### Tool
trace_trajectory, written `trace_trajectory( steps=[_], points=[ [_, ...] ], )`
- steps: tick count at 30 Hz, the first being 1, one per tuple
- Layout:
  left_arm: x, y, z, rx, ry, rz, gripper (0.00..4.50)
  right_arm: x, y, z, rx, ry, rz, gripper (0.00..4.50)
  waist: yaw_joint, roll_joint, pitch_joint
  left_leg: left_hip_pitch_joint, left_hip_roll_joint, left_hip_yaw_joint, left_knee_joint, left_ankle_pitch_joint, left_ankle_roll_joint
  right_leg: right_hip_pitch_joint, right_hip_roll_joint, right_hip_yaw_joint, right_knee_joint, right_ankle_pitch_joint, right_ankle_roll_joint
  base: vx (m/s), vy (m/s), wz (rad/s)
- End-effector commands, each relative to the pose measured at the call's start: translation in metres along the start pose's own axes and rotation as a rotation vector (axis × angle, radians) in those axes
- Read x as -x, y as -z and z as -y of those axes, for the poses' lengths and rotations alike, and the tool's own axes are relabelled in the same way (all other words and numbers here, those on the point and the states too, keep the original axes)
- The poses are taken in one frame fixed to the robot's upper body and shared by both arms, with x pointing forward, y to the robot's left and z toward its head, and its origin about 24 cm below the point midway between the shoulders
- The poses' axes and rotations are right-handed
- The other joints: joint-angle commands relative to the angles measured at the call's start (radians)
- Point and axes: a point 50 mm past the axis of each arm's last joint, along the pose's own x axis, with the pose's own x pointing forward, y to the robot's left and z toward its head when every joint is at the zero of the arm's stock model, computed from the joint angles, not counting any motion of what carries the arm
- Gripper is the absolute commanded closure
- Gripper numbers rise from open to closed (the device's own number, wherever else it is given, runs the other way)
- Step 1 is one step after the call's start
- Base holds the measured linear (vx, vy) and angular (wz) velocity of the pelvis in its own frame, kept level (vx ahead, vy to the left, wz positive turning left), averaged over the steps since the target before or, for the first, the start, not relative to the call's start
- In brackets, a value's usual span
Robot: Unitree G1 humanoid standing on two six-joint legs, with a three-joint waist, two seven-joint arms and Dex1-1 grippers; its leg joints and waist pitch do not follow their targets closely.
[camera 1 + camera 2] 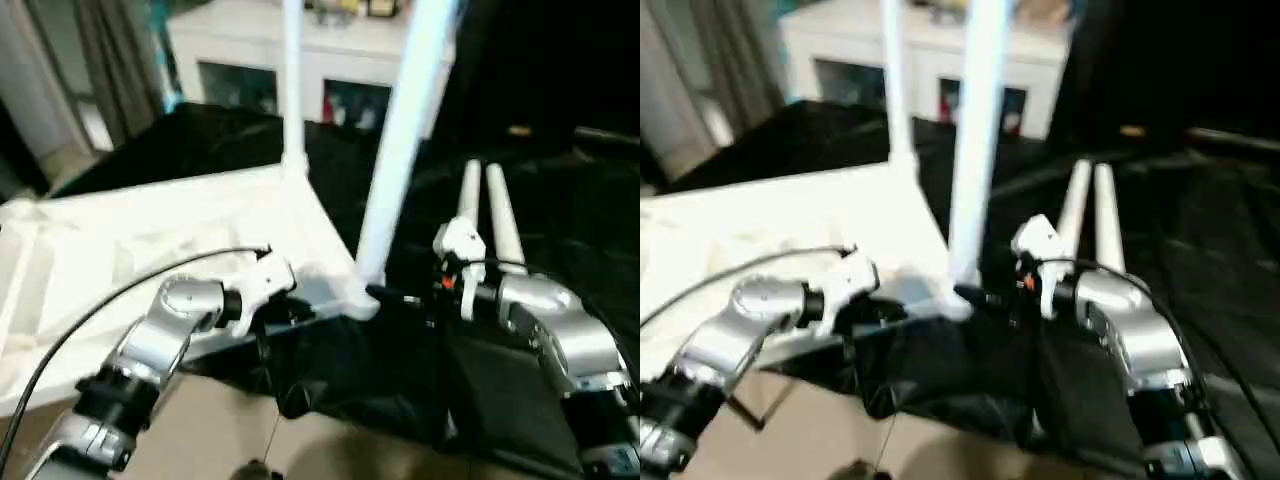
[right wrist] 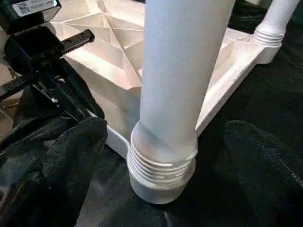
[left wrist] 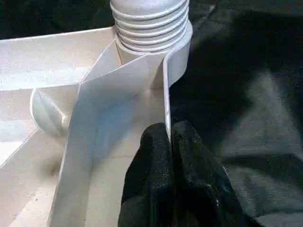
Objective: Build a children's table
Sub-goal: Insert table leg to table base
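Observation:
The white tabletop (image 1: 150,240) lies upside down on a black cloth, its ribbed underside showing. One white leg (image 1: 400,150) stands upright in the near corner socket. A second leg (image 1: 292,80) stands in the far corner. Two loose legs (image 1: 490,220) lie side by side on the cloth to the right. My left gripper (image 3: 168,142) is shut on the tabletop's thin side wall, just below the near leg's threaded end (image 3: 149,19). My right gripper (image 2: 165,142) is open, with one black finger (image 2: 71,161) on each side of the near leg's base (image 2: 161,175), apart from it.
A white cabinet (image 1: 250,40) with glass fronts stands at the back, with grey curtains (image 1: 110,60) to its left. The black cloth (image 1: 500,400) hangs over the front edge above a beige floor (image 1: 220,430). A black cable (image 1: 100,300) runs along my left arm.

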Motion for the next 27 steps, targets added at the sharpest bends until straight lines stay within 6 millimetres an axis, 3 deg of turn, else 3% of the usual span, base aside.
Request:
trace_trajectory(
  steps=[1,2,3,4,5,6,7,8,9,10,11,12,13,14,15,16,19,22,25,26,27],
  points=[
    [0.001,-0.023,-0.007,-0.094,-0.006,0.066,4.5,0.0,-0.001,0.001,0.017,0.01,0.008,0.05,-0.016,0.01,-0.054,0.06,0.055,-0.03,-0.113,-0.62,-0.054,0.022,-0.045,-0.02,-0.114,-0.56,-0.035,-0.077,0.038,-0.11],
    [0.001,-0.023,-0.008,-0.097,-0.008,0.067,4.5,0.0,-0.001,0.001,0.017,0.013,0.007,0.05,-0.02,0.013,-0.053,0.055,0.06,-0.031,-0.126,-0.656,-0.057,0.032,-0.036,-0.035,-0.112,-0.539,-0.026,-0.077,0.038,-0.11],
    [-0.001,-0.024,-0.009,-0.107,-0.023,0.073,4.5,0.001,0.001,0.001,0.018,0.019,0.005,0.05,-0.014,0.032,-0.049,0.024,0.085,-0.021,-0.192,-0.779,-0.067,0.07,0.0,-0.071,-0.052,-0.42,-0.03,-0.082,0.024,-0.11],
    [-0.001,-0.024,-0.009,-0.107,-0.024,0.073,4.5,0.001,0.001,0.001,0.018,0.019,0.005,0.05,0.013,0.045,-0.05,-0.036,0.11,-0.005,-0.254,-0.862,-0.074,0.12,0.017,-0.079,0.082,-0.283,-0.043,-0.144,0.004,0.05],
    [-0.002,-0.025,-0.01,-0.126,-0.043,0.084,4.5,0.001,0.002,0.001,0.019,0.025,0.002,0.05,0.094,0.04,-0.052,-0.109,0.08,0.091,-0.28,-0.886,-0.096,0.131,0.052,-0.099,0.162,-0.141,-0.035,-0.144,0.004,0.05],
    [-0.002,-0.025,-0.01,-0.126,-0.043,0.084,4.5,0.001,0.002,0.001,0.019,0.025,0.002,0.05,0.082,-0.019,-0.087,0.016,0.075,0.106,-0.19,-0.549,-0.108,0.066,-0.007,0.011,0.11,-0.514,0.01,-0.077,-0.085,0.19],
    [-0.002,-0.025,-0.01,-0.126,-0.044,0.08,4.5,0.001,0.002,0.001,0.018,0.028,0.002,0.05,0.047,-0.094,-0.099,0.109,0.06,0.071,-0.004,-0.337,-0.1,-0.04,-0.076,0.039,-0.037,-0.776,0.054,0.035,-0.207,0.21],
    [-0.003,-0.025,-0.011,-0.127,-0.046,0.077,4.5,0.001,0.002,0.001,0.018,0.031,0.002,0.05,0.08,-0.048,-0.073,0.042,0.013,-0.025,0.059,0.021,0.013,-0.018,-0.107,0.14,-0.133,-0.944,0.014,0.035,-0.207,0.21],
    [-0.006,-0.022,-0.011,-0.145,-0.074,0.058,4.5,-0.001,0.003,0.004,-0.006,0.095,0.013,0.05,0.092,-0.025,-0.072,-0.016,0.024,-0.049,0.022,0.065,0.024,0.055,-0.116,0.112,-0.089,-0.763,-0.038,0.052,-0.149,0.0],
    [-0.006,-0.022,-0.011,-0.144,-0.076,0.06,4.5,-0.002,0.004,0.004,-0.01,0.108,0.013,0.05,0.092,-0.007,-0.084,0.016,0.07,-0.035,-0.038,-0.017,-0.032,0.017,-0.038,0.06,-0.027,-0.374,-0.097,0.0,0.0,0.0],
    [-0.007,-0.022,-0.01,-0.138,-0.091,0.063,4.5,-0.004,0.007,0.006,-0.032,0.169,0.017,0.05,0.076,-0.011,-0.101,0.042,0.079,-0.031,-0.045,-0.052,-0.034,0.008,-0.014,0.044,-0.005,-0.189,-0.124,0.0,0.0,0.0],
    [-0.007,-0.022,-0.01,-0.133,-0.101,0.065,4.5,-0.005,0.009,0.007,-0.043,0.203,0.02,0.05,0.057,-0.002,-0.103,0.028,0.076,-0.023,-0.06,-0.102,-0.019,0.022,-0.018,0.03,0.009,-0.008,-0.19,-0.066,0.006,0.08],
    [-0.008,-0.022,-0.01,-0.134,-0.106,0.073,4.5,-0.007,0.011,0.008,-0.055,0.235,0.025,0.05,0.05,0.003,-0.102,0.02,0.073,-0.018,-0.063,-0.13,-0.018,0.024,-0.02,0.028,0.003,0.006,-0.204,-0.054,0.008,-0.03],
    [-0.008,-0.023,-0.01,-0.132,-0.106,0.08,4.5,-0.008,0.014,0.007,-0.074,0.256,0.03,0.05,0.041,0.005,-0.096,0.014,0.071,-0.012,-0.07,-0.21,-0.02,0.023,-0.025,0.026,-0.01,-0.047,-0.212,-0.054,0.008,-0.03],
    [-0.008,-0.023,-0.011,-0.125,-0.114,0.081,4.5,-0.01,0.015,0.004,-0.088,0.256,0.039,0.05,0.036,-0.002,-0.089,0.015,0.072,-0.006,-0.077,-0.282,-0.028,0.023,-0.031,0.028,-0.026,-0.147,-0.197,0.0,0.0,0.0],
    [-0.008,-0.023,-0.011,-0.125,-0.114,0.081,4.5,-0.01,0.015,0.004,-0.088,0.256,0.039,0.05,0.035,-0.002,-0.085,0.016,0.07,-0.005,-0.082,-0.321,-0.039,0.024,-0.036,0.03,-0.037,-0.243,-0.169,0.0,0.0,0.0],
    [-0.008,-0.023,-0.012,-0.11,-0.124,0.085,4.5,-0.012,0.016,0.0,-0.105,0.25,0.049,0.05,0.03,-0.006,-0.079,0.015,0.071,-0.005,-0.088,-0.341,-0.048,0.017,-0.04,0.036,-0.051,-0.336,-0.123,0.0,0.0,0.0],
    [-0.007,-0.024,-0.014,-0.101,-0.125,0.098,4.5,-0.016,0.018,-0.005,-0.115,0.243,0.051,0.05,0.021,-0.006,-0.086,0.016,0.072,0.002,-0.094,-0.281,-0.035,0.026,-0.038,0.034,-0.056,-0.269,-0.124,0.0,0.0,0.0],
    [-0.007,-0.024,-0.015,-0.1,-0.127,0.098,4.5,-0.017,0.017,-0.007,-0.119,0.238,0.053,0.05,0.018,-0.005,-0.081,0.031,0.074,0.003,-0.101,-0.374,-0.035,0.033,-0.037,0.032,-0.07,-0.377,-0.111,0.0,0.0,0.0],
    [-0.006,-0.024,-0.015,-0.098,-0.13,0.095,4.5,-0.017,0.016,-0.008,-0.119,0.236,0.057,0.05,0.005,0.02,-0.083,0.12,0.087,0.038,-0.076,-0.471,-0.084,-0.017,0.01,0.051,-0.102,-0.47,-0.1,0.0,0.0,0.0],
    [-0.006,-0.024,-0.016,-0.097,-0.132,0.094,4.5,-0.018,0.016,-0.009,-0.118,0.234,0.06,0.05,-0.003,0.004,-0.054,0.181,0.077,0.045,-0.07,-0.615,-0.118,-0.05,0.051,0.018,-0.11,-0.521,-0.11,-0.004,0.007,-0.23]
  ],
)
